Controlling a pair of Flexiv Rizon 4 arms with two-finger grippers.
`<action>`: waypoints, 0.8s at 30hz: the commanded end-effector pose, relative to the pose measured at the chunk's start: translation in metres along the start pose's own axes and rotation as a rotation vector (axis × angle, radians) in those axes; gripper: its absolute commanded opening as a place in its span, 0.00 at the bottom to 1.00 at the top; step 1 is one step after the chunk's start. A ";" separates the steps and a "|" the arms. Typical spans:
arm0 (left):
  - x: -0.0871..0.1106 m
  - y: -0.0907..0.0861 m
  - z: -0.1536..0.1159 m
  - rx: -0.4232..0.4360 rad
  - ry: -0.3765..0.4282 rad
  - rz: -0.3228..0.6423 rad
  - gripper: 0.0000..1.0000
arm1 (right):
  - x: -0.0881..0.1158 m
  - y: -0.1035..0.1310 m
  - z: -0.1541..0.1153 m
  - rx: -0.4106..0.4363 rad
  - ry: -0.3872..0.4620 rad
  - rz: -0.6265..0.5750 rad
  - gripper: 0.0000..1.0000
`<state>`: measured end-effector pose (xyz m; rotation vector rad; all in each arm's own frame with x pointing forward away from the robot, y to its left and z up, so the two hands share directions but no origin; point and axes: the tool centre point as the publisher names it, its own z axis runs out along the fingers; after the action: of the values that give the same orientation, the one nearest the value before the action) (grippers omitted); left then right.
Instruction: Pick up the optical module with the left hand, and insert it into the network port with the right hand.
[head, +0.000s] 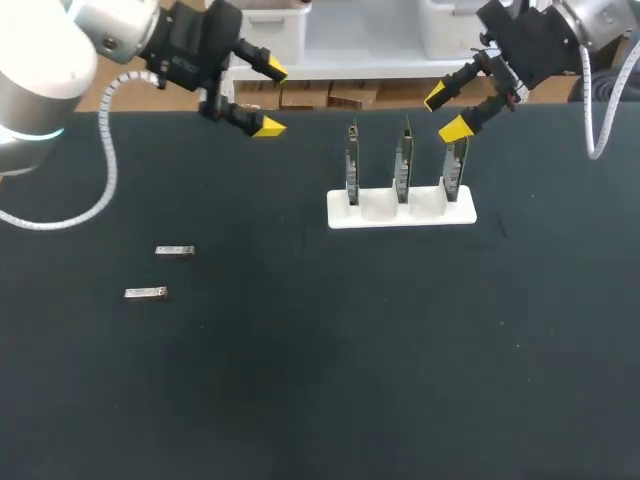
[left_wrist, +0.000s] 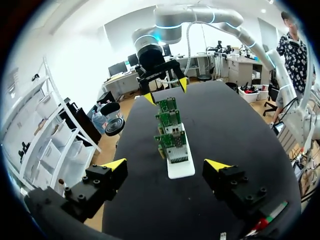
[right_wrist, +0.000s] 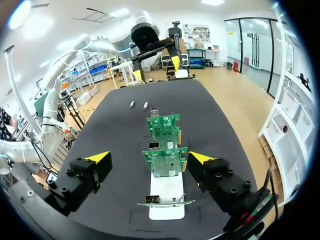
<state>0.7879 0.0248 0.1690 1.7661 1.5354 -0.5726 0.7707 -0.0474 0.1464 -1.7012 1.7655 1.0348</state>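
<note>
L gripper (head: 272, 98) hangs spread & empty over the table's (head: 320, 400) far-left part. It's well apart from the optical module (head: 174, 251) and a second module (head: 146, 293), both lying flat near the left side, prob laid loose so L can come down on one from above. R gripper (head: 446, 113), also spread w/ nothing in it, sits just beside the rightmost of three green cards (head: 403, 160) upright in a white rack (head: 400, 214), likely parked there bc the insert is its job; pickup not yet begun.
</note>
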 end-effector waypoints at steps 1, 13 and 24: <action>0.014 -0.016 -0.025 -0.019 0.032 -0.014 1.00 | 0.000 0.000 0.000 -0.001 -0.001 0.000 1.00; 0.074 -0.033 -0.062 -0.072 0.197 0.030 1.00 | 0.000 0.000 0.000 -0.001 -0.001 0.000 1.00; 0.097 -0.038 -0.079 -0.101 0.220 -0.040 1.00 | 0.000 0.000 0.000 -0.001 -0.001 0.000 1.00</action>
<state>0.7628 0.1474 0.1420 1.7754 1.7267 -0.3259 0.7708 -0.0475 0.1464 -1.7012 1.7655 1.0350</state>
